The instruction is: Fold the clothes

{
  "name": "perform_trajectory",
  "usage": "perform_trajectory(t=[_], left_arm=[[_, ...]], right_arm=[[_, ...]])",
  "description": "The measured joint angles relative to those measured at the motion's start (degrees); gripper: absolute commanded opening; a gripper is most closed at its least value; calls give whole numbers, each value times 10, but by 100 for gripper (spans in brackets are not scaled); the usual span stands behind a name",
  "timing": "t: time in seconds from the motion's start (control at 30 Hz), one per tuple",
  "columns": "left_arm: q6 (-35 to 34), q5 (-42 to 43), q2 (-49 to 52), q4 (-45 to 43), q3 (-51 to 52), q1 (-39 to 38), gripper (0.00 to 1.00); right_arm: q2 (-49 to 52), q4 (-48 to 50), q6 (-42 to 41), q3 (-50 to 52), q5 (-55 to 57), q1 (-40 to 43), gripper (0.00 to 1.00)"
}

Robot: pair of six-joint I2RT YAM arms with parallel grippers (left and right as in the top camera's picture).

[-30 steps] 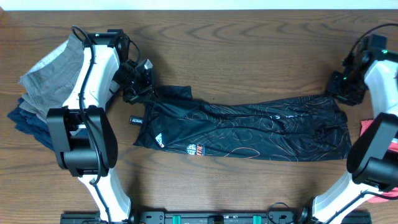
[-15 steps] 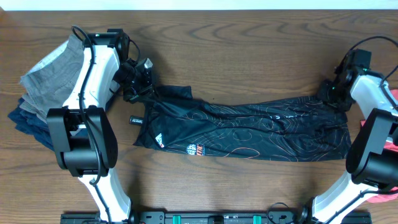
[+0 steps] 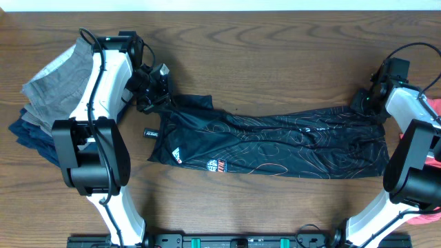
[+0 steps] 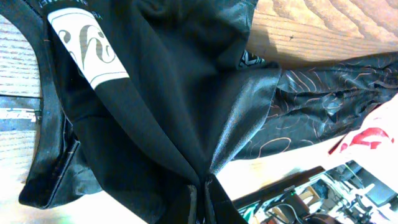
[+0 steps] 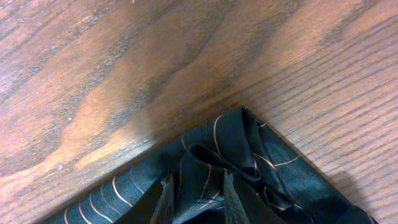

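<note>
Brown wooden table (image 3: 275, 62), and the black jersey (image 3: 275, 141) lies stretched across its middle, running from the left side towards the right edge. The left gripper (image 3: 155, 98) sits at the jersey's far left corner, jaws pressed together on a bunch of cloth. The wrist view shows the fabric funnelling straight into them. Over on the right, the right gripper (image 3: 367, 103) is down on the far right corner, fingers (image 5: 165, 194) standing close either side of a raised ridge of fabric. Whether they truly bite it, I cannot tell. Looks like the grab before a fold. To do it well, seat that right pinch on the whole ridge, not one thin layer, then lift both corners level and together so the slippery cloth hangs taut without twisting. Folded trousers (image 3: 48, 89) lie at the left edge, apart from the jersey.
</note>
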State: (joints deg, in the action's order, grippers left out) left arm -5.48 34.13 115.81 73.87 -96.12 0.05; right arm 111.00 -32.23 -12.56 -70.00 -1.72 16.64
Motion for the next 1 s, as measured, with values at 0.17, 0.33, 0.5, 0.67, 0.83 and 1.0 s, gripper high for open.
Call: perform_trajectory(t=[0.17,0.33,0.5,0.67,0.83,1.0], left_arm=[[0,0,0,0,0,0,6],[0,0,0,0,0,0,6],[0,0,0,0,0,0,6],[0,0,0,0,0,0,6],[0,0,0,0,0,0,6],[0,0,0,0,0,0,6]], right_arm=[[0,0,0,0,0,0,26],[0,4,0,0,0,0,28],[0,6,0,0,0,0,28],[0,5,0,0,0,0,11],[2,2,-3,0,0,0,1],[2,-22,-3,-3,0,4,1]])
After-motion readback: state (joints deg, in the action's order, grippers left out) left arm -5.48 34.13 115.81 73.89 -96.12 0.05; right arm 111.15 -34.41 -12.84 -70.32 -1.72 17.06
